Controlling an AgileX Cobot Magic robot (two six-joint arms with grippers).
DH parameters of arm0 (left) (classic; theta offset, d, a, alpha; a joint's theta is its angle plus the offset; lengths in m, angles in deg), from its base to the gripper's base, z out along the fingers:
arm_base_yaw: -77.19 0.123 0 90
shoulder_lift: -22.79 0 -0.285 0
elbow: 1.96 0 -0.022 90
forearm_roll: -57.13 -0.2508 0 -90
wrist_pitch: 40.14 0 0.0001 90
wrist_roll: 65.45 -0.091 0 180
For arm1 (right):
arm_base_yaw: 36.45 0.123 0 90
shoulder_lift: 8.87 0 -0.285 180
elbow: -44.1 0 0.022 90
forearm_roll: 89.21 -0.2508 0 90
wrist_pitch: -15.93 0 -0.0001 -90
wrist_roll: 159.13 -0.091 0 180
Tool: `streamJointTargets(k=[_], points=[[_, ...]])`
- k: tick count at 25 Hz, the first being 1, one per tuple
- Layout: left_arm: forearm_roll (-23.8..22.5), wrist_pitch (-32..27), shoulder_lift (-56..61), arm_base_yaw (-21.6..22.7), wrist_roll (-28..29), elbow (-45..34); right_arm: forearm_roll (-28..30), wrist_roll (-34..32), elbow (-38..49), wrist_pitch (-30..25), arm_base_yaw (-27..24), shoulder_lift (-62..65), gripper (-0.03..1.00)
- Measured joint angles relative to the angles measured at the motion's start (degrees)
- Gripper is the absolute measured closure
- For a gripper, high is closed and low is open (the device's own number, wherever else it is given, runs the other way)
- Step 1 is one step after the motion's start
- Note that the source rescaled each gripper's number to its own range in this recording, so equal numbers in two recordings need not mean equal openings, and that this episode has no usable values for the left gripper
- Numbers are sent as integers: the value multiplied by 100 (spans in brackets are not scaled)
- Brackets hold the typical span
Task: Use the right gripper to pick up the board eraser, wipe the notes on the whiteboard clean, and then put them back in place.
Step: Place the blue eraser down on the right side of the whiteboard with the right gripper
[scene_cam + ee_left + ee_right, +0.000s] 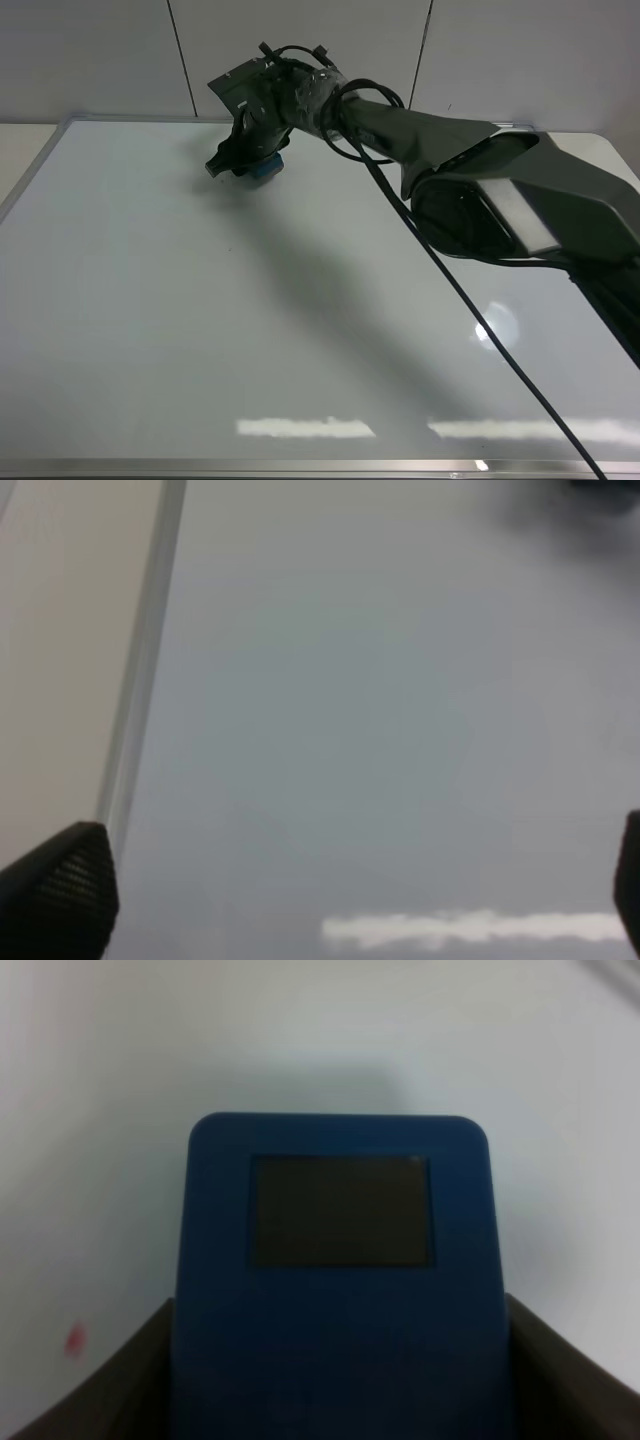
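My right gripper (243,163) reaches across to the far part of the whiteboard (250,330), left of centre, and is shut on the board eraser (268,169). In the right wrist view the blue eraser (335,1260) with its dark rectangular patch sits between the two dark fingers (110,1390), low over the white surface. Of the notes only a small red fleck (73,1340) shows beside the eraser; no red strokes show in the high view. My left gripper (340,890) hangs open over the board near its silver frame (140,680), with nothing between its fingertips (60,890).
The right arm's bulky body (520,200) stretches over the board's right side, and a black cable (480,320) trails from it to the near edge. Beige table (20,150) borders the frame on the left. A grey panelled wall stands behind.
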Motion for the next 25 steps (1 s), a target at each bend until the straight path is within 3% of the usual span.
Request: streamJointTargets(k=[4,13,25], points=[[0,0,0,0,0,0,3,53,0,-1053,94,558,97],[0,0,0,0,0,0,580,43,0,-2556,190,1491,97],[0,0,0,0,0,0,632,62,0,-2725,461,2359,97]])
